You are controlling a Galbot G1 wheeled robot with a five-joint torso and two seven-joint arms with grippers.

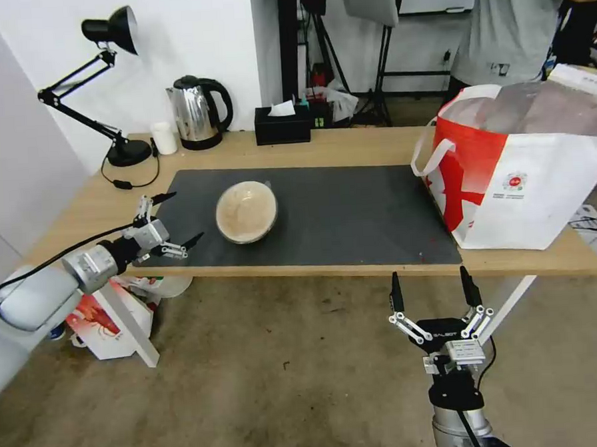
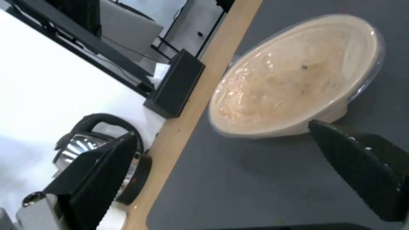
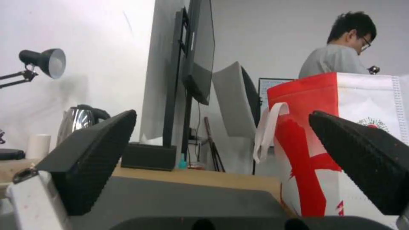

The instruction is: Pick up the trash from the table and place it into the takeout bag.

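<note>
with left gripper (image 1: 171, 221) spread at the mat's left edge beside the tan bowl (image 1: 246, 211) mid-mat, best to straddle its rim squarely before closing; right gripper (image 1: 433, 290) parked apart below the front edge.

White arms, silver wrists, black textured fingers (image 1: 397, 292), black cables.

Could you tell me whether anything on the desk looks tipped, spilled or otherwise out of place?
Nothing looks tipped: the tan bowl on the grey mat stands upright, its mouth facing upward. A few small red specks dot the mat's near edge by the takeout bag.
</note>
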